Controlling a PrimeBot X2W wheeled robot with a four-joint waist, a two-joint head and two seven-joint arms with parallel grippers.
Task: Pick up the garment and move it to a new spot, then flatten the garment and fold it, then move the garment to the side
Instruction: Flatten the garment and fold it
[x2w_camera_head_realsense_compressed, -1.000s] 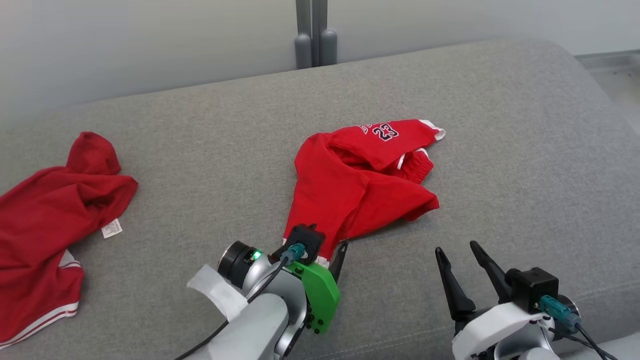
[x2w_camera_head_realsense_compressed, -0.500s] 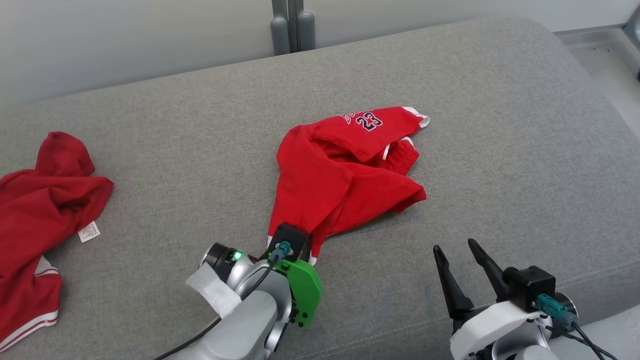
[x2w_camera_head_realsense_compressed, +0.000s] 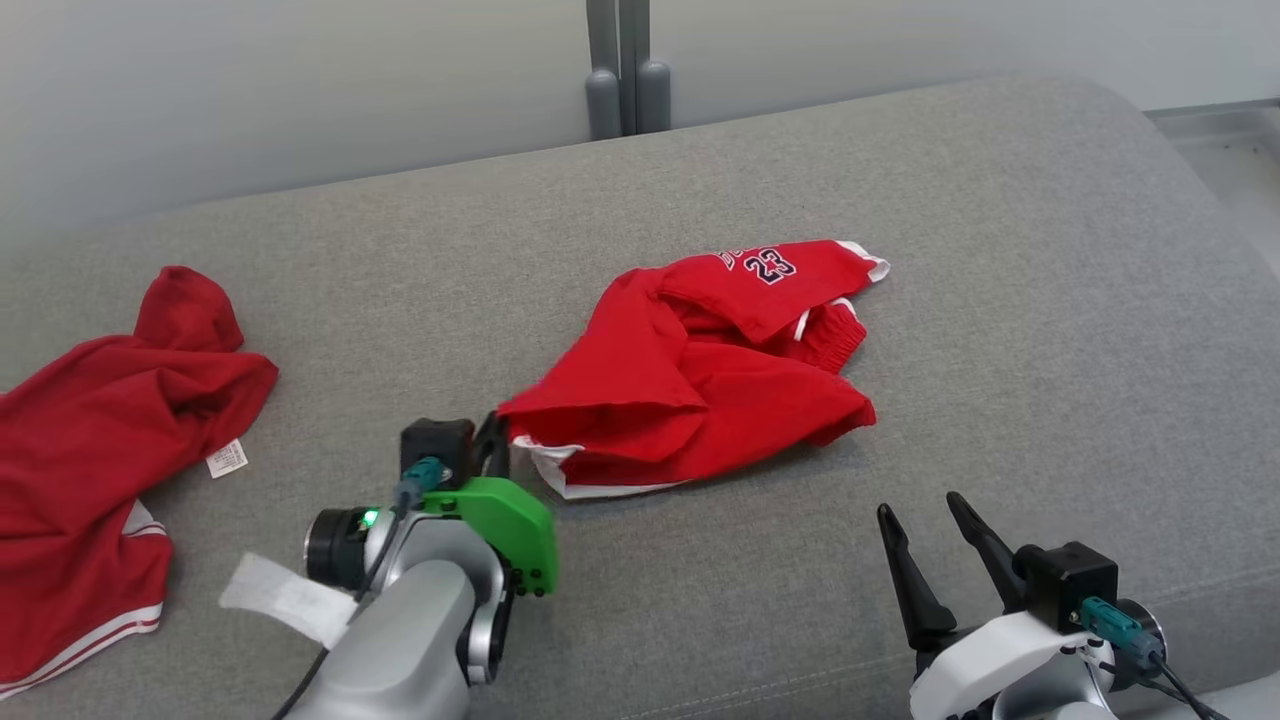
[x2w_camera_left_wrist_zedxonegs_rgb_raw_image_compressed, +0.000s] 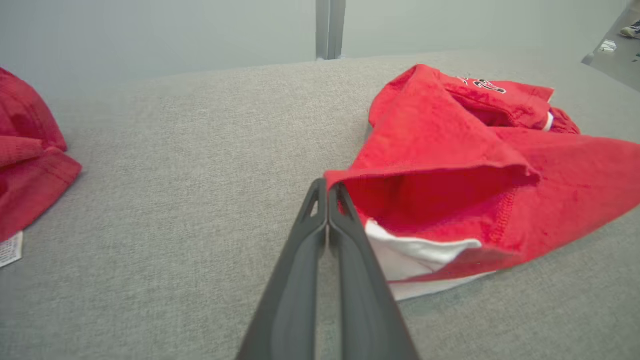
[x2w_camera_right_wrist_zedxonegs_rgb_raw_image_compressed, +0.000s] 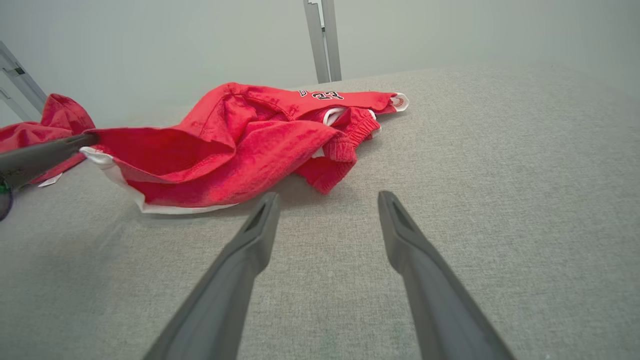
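Left gripper (x2w_camera_left_wrist_zedxonegs_rgb_raw_image_compressed: 327, 186) closed, pinching a corner of the red garment (x2w_camera_left_wrist_zedxonegs_rgb_raw_image_compressed: 450, 150) at centre frame — the right wrist view shows that corner raised. Right gripper (x2w_camera_right_wrist_zedxonegs_rgb_raw_image_compressed: 327, 196) spread, empty — garment at its upper left.

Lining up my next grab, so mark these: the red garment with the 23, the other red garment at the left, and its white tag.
red 23 garment (x2w_camera_head_realsense_compressed: 720, 390), head view, middle of the crumpled cloth.
other red garment (x2w_camera_head_realsense_compressed: 90, 440), head view, its broad red middle.
white tag (x2w_camera_head_realsense_compressed: 226, 458), head view, centre of the tag.
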